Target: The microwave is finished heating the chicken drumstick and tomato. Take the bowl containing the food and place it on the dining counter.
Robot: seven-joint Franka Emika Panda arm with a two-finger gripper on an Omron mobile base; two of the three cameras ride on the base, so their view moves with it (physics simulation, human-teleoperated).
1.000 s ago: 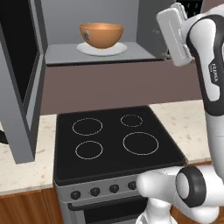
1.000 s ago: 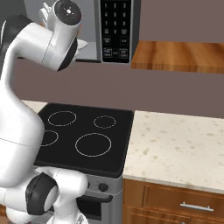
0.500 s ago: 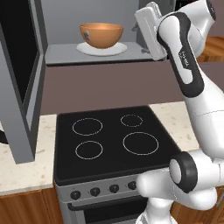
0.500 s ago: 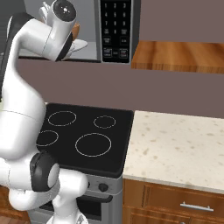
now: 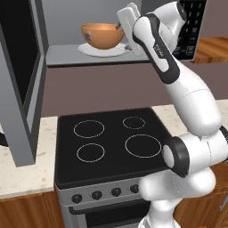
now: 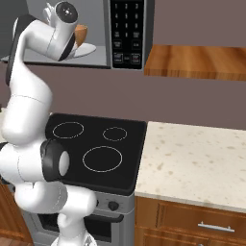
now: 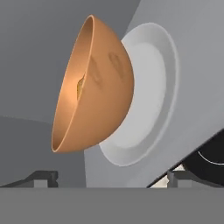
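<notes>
Reaching stage: the two-finger gripper (image 7: 112, 178), jaws spread wide and empty, hovers beside the round orange-tan bowl (image 5: 103, 35) on the microwave's white round plate (image 5: 95, 50); next, straddle its rim.

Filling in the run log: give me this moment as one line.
phase: reaching | microwave: door open | bowl: on white plate inside | gripper: jaws open, near bowl, holding nothing
</notes>
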